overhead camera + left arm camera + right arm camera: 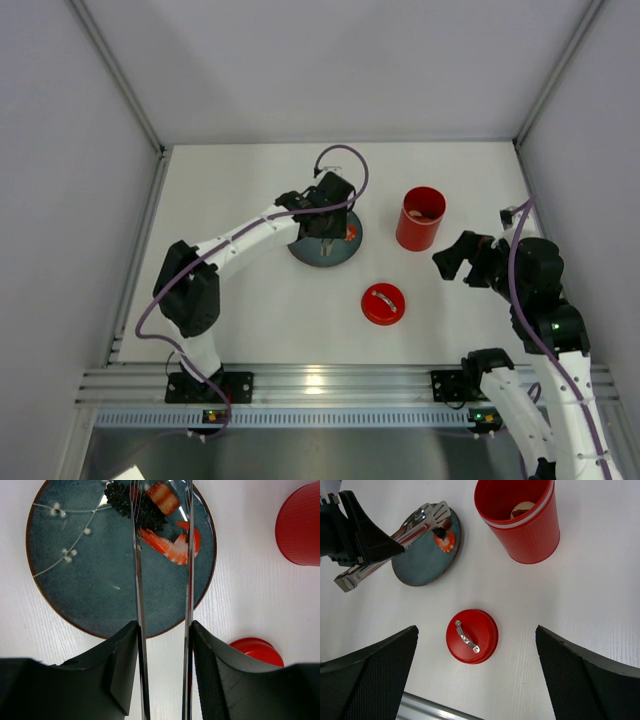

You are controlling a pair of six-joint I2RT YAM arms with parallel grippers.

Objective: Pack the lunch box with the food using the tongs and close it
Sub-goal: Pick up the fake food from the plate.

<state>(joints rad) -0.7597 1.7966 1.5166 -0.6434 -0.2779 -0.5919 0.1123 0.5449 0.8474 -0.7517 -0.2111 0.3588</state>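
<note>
My left gripper is shut on the tongs, one finger pressed on the outside of each arm. It hovers over the dark blue plate. The two arms stand apart and reach across the food: an orange shrimp lies between them, with a dark clump and a striped piece near their tips. The red lunch box stands open to the plate's right with a beige piece inside. Its lid lies handle up on the table. My right gripper hangs open and empty to the right of the lid.
White walls enclose the table on three sides. An aluminium rail runs along the near edge between the arm bases. In the top view the left gripper covers part of the plate, and the right gripper sits right of the lunch box.
</note>
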